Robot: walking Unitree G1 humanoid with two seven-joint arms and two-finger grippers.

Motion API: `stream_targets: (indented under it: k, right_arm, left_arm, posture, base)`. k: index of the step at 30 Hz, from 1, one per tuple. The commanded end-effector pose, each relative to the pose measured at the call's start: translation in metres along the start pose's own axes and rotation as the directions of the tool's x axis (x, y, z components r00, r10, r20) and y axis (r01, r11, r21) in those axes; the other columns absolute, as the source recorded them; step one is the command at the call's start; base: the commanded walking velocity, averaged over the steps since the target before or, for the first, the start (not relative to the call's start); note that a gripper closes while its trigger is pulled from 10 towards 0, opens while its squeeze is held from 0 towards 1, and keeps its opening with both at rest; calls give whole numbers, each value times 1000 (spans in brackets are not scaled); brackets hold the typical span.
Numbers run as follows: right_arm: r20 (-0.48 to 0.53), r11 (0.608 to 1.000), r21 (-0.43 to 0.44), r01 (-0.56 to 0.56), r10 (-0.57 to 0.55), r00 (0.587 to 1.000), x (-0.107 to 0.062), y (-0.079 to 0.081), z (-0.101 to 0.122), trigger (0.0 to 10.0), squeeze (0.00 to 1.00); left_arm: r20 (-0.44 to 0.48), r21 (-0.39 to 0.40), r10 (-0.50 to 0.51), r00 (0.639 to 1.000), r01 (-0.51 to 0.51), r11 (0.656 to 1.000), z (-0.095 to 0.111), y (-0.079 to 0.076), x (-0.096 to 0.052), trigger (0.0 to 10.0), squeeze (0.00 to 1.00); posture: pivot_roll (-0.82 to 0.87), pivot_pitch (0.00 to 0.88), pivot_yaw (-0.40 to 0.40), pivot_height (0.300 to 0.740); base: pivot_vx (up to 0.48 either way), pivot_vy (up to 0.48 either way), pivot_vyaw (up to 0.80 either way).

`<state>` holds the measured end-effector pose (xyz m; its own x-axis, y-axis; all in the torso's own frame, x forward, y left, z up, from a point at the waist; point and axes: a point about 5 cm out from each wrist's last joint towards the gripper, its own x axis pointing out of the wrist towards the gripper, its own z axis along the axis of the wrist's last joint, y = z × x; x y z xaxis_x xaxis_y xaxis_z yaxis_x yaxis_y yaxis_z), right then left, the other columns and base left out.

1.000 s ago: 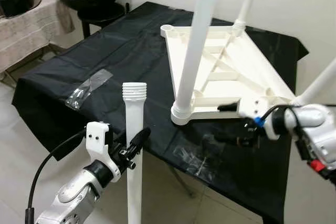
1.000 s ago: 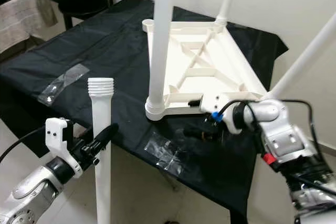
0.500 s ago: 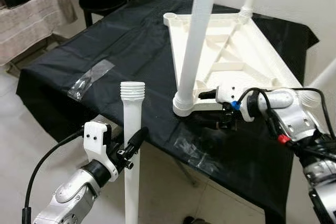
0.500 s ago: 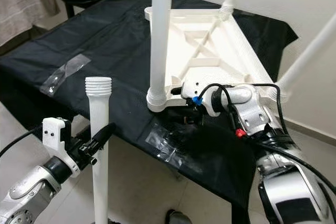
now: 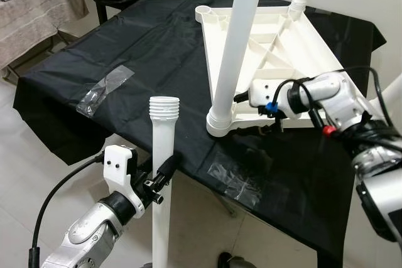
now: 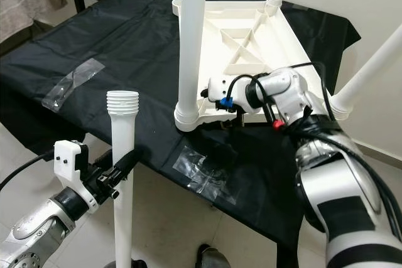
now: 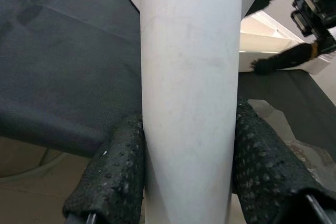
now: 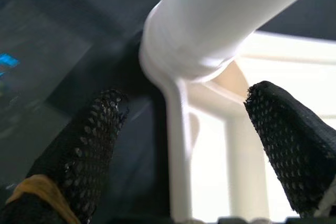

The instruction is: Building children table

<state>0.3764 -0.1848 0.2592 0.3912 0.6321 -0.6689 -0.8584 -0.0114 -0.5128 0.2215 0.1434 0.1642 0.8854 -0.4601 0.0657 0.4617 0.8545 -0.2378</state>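
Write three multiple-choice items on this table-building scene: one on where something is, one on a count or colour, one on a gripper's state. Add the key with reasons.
1. Where is the loose table leg?
A. Lying on the black cloth
B. Held upright by the left gripper, off the near edge of the cloth
C. Inside the metal basin

2. How many legs are already fitted to the upturned white tabletop?
A. One
B. Three
C. Four

3. How is the right gripper?
A. Shut on the loose leg
B. Open at the tabletop's near corner
C. Shut on the tape

Key: 1 B, the left gripper has its fingers on both sides of the upright leg. 2 B, three legs rise from corners and the far-left socket is empty. 3 B, the right wrist view shows its fingers spread around the corner rim.
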Motion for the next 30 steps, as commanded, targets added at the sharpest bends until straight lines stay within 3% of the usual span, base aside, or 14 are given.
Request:
stream_targets:
  k: [1, 8, 10, 22, 23, 27, 28, 30]
  right_arm:
    - [-32, 996, 17, -88, 88, 996, 2, 7, -6, 10000, 0]
    - [-57, 985, 12, -173, 174, 983, 10, 15, -11, 10000, 0]
    - [-93, 994, 1, -113, 113, 989, 16, 12, -13, 10000, 0]
    - [-157, 997, 12, -71, 72, 985, 21, 11, -19, 10000, 0]
    - [-166, 997, 2, -80, 79, 983, 22, 11, -19, 2863, 0]
    - [-166, 997, 2, -80, 79, 983, 22, 11, -19, 2863, 0]
    - [-169, 995, -14, -102, 98, 981, 22, 12, -17, 0, 0]
    - [-176, 990, -57, -131, 120, 977, 23, 13, -15, 0, 0]
  left_arm:
    - [-24, -1, -1, 1000, 1, 1000, -4, -2, -4, 10000, 0]
    - [-20, 1, -2, 1000, 2, 1000, -3, -2, -3, 10000, 0]
    - [-15, 1, -3, 1000, 3, 1000, -1, -3, -3, 10000, 0]
    - [-2, 2, -3, 1000, 3, 1000, 2, -5, -2, 10000, 0]
    - [-1, 0, -3, 1000, 3, 1000, 2, -6, -2, 10000, 0]
    - [-1, 0, -3, 1000, 3, 1000, 2, -6, -2, 10000, 0]
    - [-1, -1, -3, 1000, 3, 1000, 2, -6, -3, 10000, 0]
    - [-1, 0, -2, 1000, 2, 1000, 3, -6, -3, 10000, 0]
  posture:
    - [13, 264, -38, 740]
    - [10, 267, -36, 740]
    - [11, 270, -36, 740]
    - [8, 276, -44, 740]
    - [7, 277, -44, 740]
    - [7, 277, -44, 740]
    - [8, 278, -43, 740]
    - [8, 278, -44, 740]
  base:
    - [0, 0, 0]
    - [0, 0, 0]
    - [0, 0, 0]
    - [0, 0, 0]
    - [0, 0, 0]
    - [0, 0, 0]
    - [0, 0, 0]
    - [0, 0, 0]
